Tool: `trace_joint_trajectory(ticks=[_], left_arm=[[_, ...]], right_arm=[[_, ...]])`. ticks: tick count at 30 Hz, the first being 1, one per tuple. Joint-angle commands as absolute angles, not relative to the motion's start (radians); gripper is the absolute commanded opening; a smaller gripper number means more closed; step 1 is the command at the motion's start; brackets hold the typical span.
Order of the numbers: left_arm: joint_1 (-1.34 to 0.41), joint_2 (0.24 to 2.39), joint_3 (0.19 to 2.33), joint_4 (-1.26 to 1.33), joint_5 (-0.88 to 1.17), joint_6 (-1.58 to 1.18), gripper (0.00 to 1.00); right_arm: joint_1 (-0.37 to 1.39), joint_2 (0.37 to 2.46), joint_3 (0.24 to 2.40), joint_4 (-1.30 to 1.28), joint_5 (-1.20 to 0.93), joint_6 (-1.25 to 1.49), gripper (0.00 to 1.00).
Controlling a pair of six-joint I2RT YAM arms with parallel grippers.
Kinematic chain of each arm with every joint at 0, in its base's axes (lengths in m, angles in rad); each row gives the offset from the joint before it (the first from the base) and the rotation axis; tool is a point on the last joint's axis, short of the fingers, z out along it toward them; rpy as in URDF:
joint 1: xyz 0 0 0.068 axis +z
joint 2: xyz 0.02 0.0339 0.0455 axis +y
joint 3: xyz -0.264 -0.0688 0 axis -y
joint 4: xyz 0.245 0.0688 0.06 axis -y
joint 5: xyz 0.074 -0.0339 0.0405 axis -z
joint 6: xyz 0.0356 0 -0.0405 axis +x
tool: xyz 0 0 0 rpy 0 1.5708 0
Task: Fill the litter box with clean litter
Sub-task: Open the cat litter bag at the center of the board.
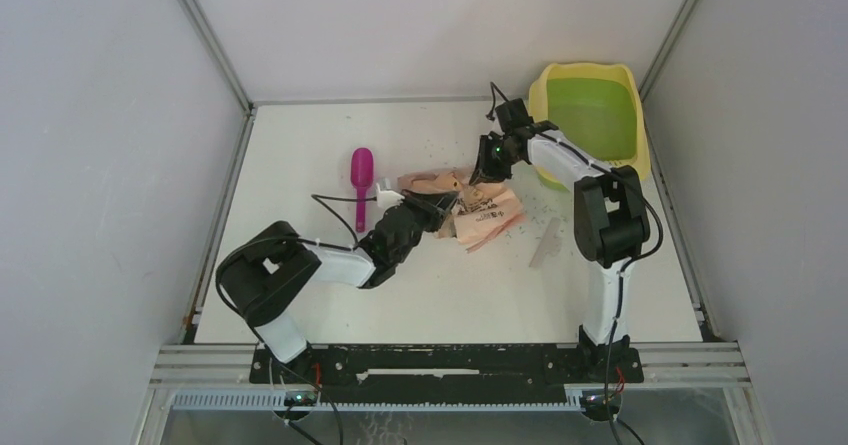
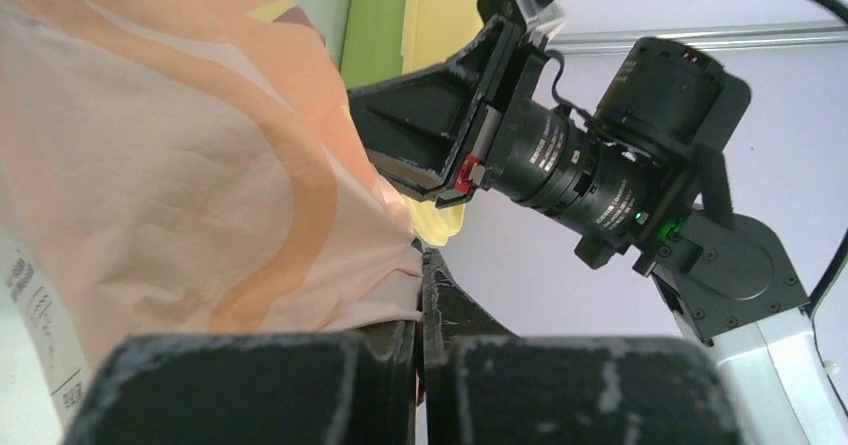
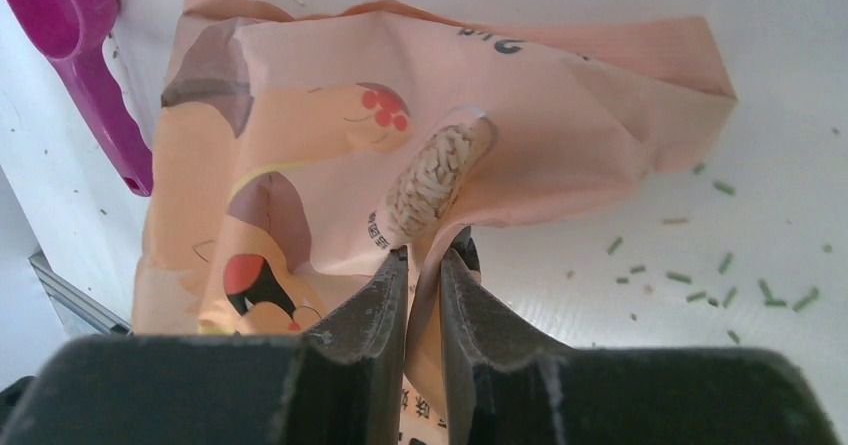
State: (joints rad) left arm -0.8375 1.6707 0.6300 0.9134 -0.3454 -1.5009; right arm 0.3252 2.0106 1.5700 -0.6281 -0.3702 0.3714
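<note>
Table [image 1: 450,300]: flat white work surface. It carries every item below.

Litter box [image 1: 592,115]: rectangular plastic tray with a pale yellow rim and a green basin, at 1 o'clock on the table. In the top view the basin floor reads bare green, with no granules visible in it.

Bag [image 1: 488,215]: crumpled peach-pink printed paper bag, lying at the table centre, at 8 o'clock from the litter box and only a small gap from it. A clear window in the bag shows pale pellets inside.

Left gripper [image 2: 420,325]: reaches the bag from 8 o'clock. The jaws are pressed together on a fold of the bag.

Right gripper [image 3: 425,265]: reaches the bag from 1 o'clock. The jaws stand a narrow slit apart with a fold of the bag between them. How firm the pinch is cannot be told.

Scoop [image 1: 361,173]: magenta plastic scoop, lying at 9 o'clock from the bag, untouched.

Strip [image 1: 545,243]: pale flat strip at 4 o'clock from the bag. Its nature cannot be told.

Litter [image 3: 690,278]: tiny dark grey-green granules, loose on the table around the bag, mostly from 3 to 5 o'clock.

Progress: judged as early, with no filling done.

Remaining: the bag probably has to be carried to the litter box and emptied into the basin, or the litter moved over with the scoop.
</note>
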Motion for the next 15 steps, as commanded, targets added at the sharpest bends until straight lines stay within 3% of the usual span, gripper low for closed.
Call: trace_joint_trajectory(ticks=[1,6,9,12,15], left_arm=[[-0.877,1.721,0.678,1.036,-0.304,-1.550,0.01],[-0.878,1.770,0.690,1.078,-0.262,-1.571,0.04],[-0.866,1.772,0.683,1.056,-0.198,-1.573,0.12],[-0.833,1.719,0.649,0.981,-0.109,-1.554,0.26],[-0.793,1.651,0.675,0.833,0.020,-1.469,0.32]], right_arm=[[0.393,2.032,1.649,-0.599,-0.482,0.364,0.24],[0.402,2.078,1.739,-0.639,-0.489,0.336,0.25],[0.390,2.077,1.746,-0.662,-0.481,0.324,0.27],[0.356,2.039,1.694,-0.653,-0.479,0.317,0.34],[0.318,2.002,1.645,-0.636,-0.491,0.323,0.45]])
